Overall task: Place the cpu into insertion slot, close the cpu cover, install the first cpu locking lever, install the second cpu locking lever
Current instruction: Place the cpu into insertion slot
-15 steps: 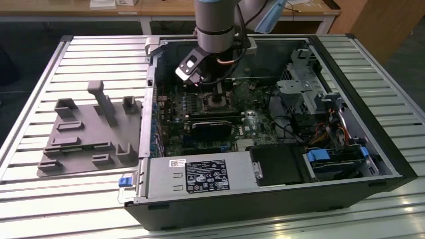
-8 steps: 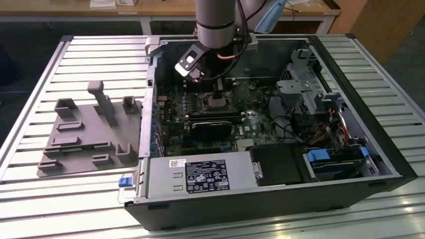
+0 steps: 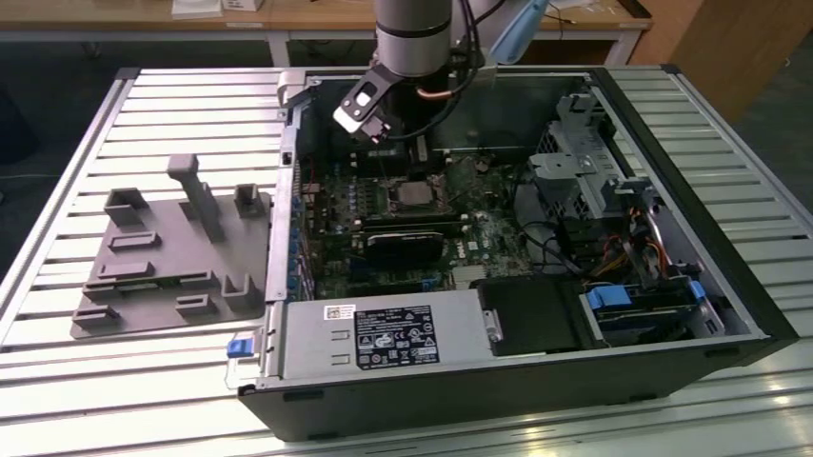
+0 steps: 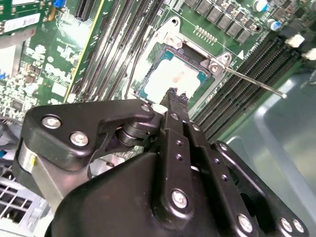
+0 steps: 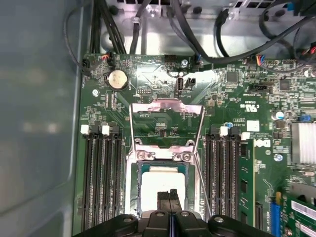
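Right below the claw, the cpu in the insertion slot.

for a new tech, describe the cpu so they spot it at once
On the green motherboard in the open case, between two banks of long black slots, lies the cpu. It is a solid silvery square; the cpu cover beside it is hollow.

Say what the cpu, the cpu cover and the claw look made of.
cpu: dull silvery metal top, pale sheen.
cpu cover: thin bright sheet metal, likely steel; it glints.
claw: matte black, plastic or coated metal; bare steel screws.
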